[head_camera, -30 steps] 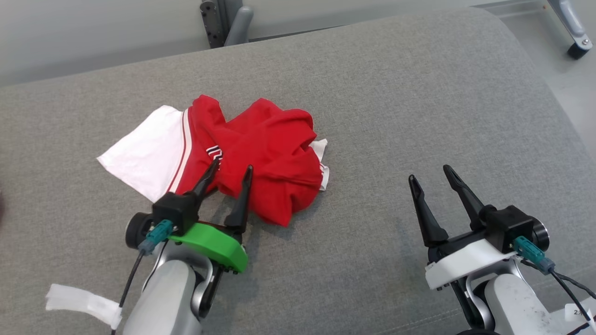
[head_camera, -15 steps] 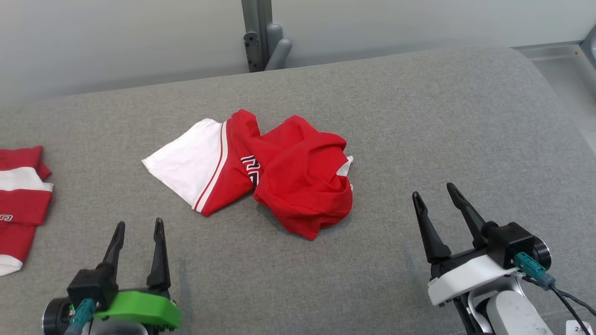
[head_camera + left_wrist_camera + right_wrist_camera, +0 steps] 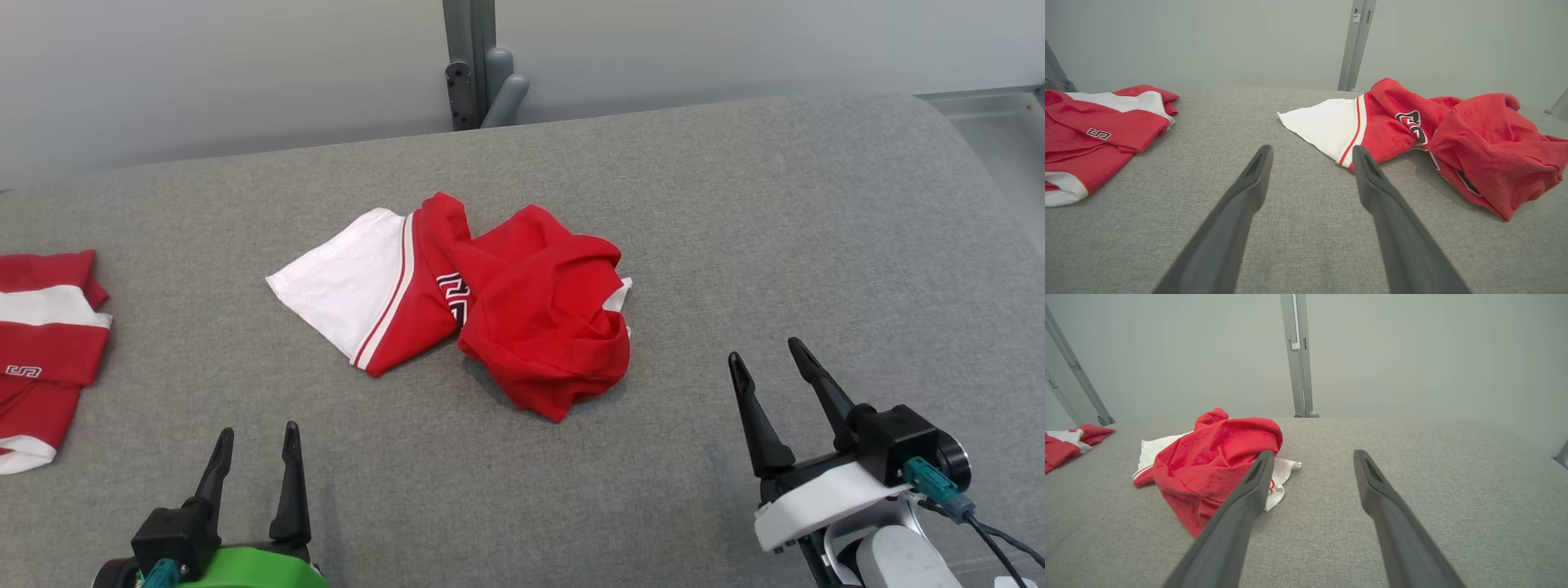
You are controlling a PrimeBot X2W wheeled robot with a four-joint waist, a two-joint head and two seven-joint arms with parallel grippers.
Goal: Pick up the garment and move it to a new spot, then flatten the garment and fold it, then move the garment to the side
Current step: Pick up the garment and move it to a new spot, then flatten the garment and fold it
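Your red and white shirt lies in a messy heap in the middle of the gray cushion. Its white part sticks out flat toward your left. The red part is bunched up in a lump toward your right, with a bit of white peeking out at the right edge. Your left claw is open and holds nothing. It sits low at the near left, apart from the shirt, with its two dark fingers pointing away from you. Your right claw is wide open too and holds nothing. It sits at the near right, near the red lump but not touching it. The other shirt, also red and white, lies at the far left edge of the cushion. A metal post stands behind the cushion, against the pale wall.
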